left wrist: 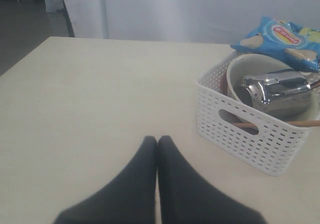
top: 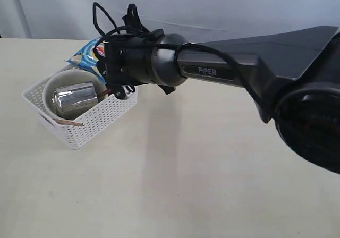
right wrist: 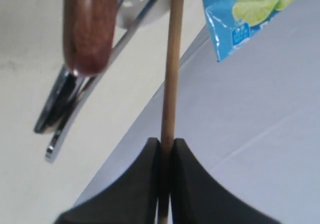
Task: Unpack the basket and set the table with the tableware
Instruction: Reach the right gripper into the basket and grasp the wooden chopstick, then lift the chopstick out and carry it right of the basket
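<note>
tabletop (top: 212,185) first: we see no tableware laid on it, so we judge the unpacking barely begun. the white basket (top: 101,120) sits toward its left end and holds the cream bowl (top: 49,86), with the steel cup (top: 77,99) lying on its side inside. a blue chip bag (top: 87,54) rests at the far edge. the right gripper (right wrist: 166,143) reaches to the basket, jaws pinched on a wooden chopstick (right wrist: 173,74), close by a dark red spoon handle (right wrist: 90,29) and steel cutlery handles (right wrist: 70,119). the left gripper (left wrist: 157,143) hangs closed and empty over the tabletop, near the basket.
</note>
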